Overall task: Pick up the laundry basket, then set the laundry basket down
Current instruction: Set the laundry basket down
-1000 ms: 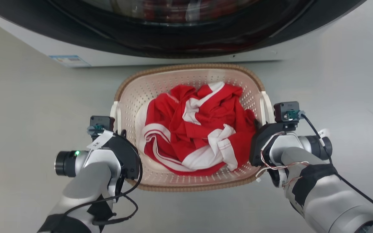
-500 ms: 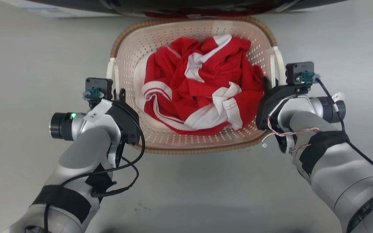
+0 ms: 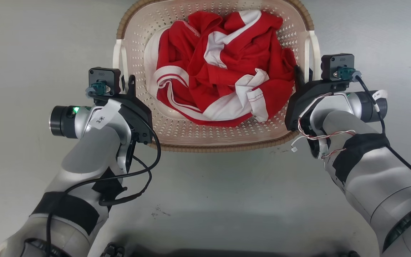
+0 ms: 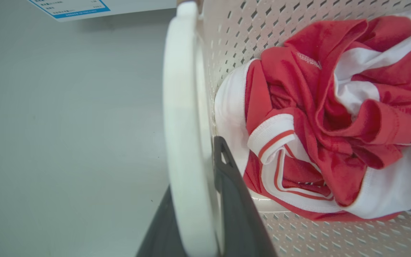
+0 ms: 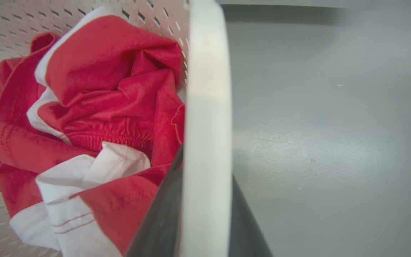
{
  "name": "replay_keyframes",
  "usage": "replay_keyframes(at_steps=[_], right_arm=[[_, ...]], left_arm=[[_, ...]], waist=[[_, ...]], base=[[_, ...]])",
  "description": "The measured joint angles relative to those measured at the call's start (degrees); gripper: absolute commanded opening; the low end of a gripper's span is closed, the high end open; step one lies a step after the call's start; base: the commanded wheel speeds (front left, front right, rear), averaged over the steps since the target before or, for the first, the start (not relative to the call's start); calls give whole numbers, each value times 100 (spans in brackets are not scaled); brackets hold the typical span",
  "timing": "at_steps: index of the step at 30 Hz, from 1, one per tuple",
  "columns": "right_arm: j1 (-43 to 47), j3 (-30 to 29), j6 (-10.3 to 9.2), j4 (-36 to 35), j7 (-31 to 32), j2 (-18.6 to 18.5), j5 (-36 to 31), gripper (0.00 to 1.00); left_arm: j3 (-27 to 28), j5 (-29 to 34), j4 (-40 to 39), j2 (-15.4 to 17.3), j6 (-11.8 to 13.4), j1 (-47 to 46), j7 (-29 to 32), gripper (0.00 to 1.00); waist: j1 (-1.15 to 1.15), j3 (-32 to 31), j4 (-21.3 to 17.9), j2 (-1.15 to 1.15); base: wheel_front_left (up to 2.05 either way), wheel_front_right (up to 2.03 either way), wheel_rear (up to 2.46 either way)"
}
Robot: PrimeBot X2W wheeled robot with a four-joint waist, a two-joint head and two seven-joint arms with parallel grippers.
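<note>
Clamping laundry basket (image 3: 209, 147) by both sides — left tool (image 3: 127, 84), right tool (image 3: 303, 76)

Head cam: high up, pointing steeply down at the floor (image 3: 227, 200). The laundry basket (image 3: 212, 146) is cut off by the frame's top edge.

Left wrist cam: very close, sighting along the left tool (image 4: 196, 167) and up the left handle (image 4: 182, 107). Floor on its left, basket inside on its right.

Right wrist cam: mirror of that, along the right tool (image 5: 207, 167) and the right handle (image 5: 207, 89), floor on its right.

All three share the red-and-white clothes (image 3: 223, 71) and the perforated wall.
</note>
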Motion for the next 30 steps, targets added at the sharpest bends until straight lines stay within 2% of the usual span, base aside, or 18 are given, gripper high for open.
replay_keyframes(at_steps=[7, 8, 11, 12, 13, 14, 15, 16, 17, 19, 20, 30], right_arm=[[-12, 13, 49, 58, -71, 7, -5, 0], [-12, 13, 49, 62, -77, 9, -5, 3], [-11, 35, 56, 85, -103, 22, -11, 34], [-10, 51, 56, 101, -104, 23, -46, 44], [-10, 57, 57, 115, -120, 26, -62, 69], [-10, 60, 57, 124, -121, 30, -63, 87], [-10, 62, 58, 137, -121, 33, -63, 100], [-10, 63, 66, 153, -122, 33, -63, 100], [-10, 63, 66, 160, -127, 36, -63, 100], [-10, 66, 66, 174, -142, 43, -63, 100], [-10, 67, 66, 179, -162, 43, -63, 100], [-10, 71, 83, 214, -203, 52, -63, 100]], left_arm=[[-2, 5, 112, -45, -7, -7, -97, 0], [-2, 8, 124, -48, -5, -7, -100, 0], [-1, 8, 166, -53, -7, -8, -134, 0], [-1, 8, 180, -52, -7, -12, -164, 14], [-1, 9, 193, -52, -7, -22, -177, 36], [-4, 20, 213, -53, -8, -33, -181, 45], [-4, 31, 246, -62, -8, -34, -179, 46], [-2, 32, 276, -55, -7, -32, -179, 56], [2, 32, 289, -47, -7, -32, -180, 77], [10, 31, 298, -54, -5, -32, -185, 98], [13, 31, 302, -60, -5, -32, -198, 100], [56, 22, 405, -69, -4, -20, -256, 100]], waist=[[0, 4, 27, 0], [0, -1, 28, 0], [0, -21, 30, 0], [0, -29, 30, 0], [0, -37, 29, 0], [0, -46, 28, 0], [0, -56, 28, 0], [0, -66, 27, 0], [0, -77, 27, 0], [0, -99, 27, 0], [0, -110, 27, 0], [1, -233, 32, 0]], base=[[0, 0, 0], [0, 0, 0], [0, 0, 0], [0, 0, 0], [0, 0, 0], [0, 0, 0], [0, 0, 0], [0, 0, 0], [0, 0, 0], [0, 0, 0], [0, 0, 0], [0, 0, 0]])
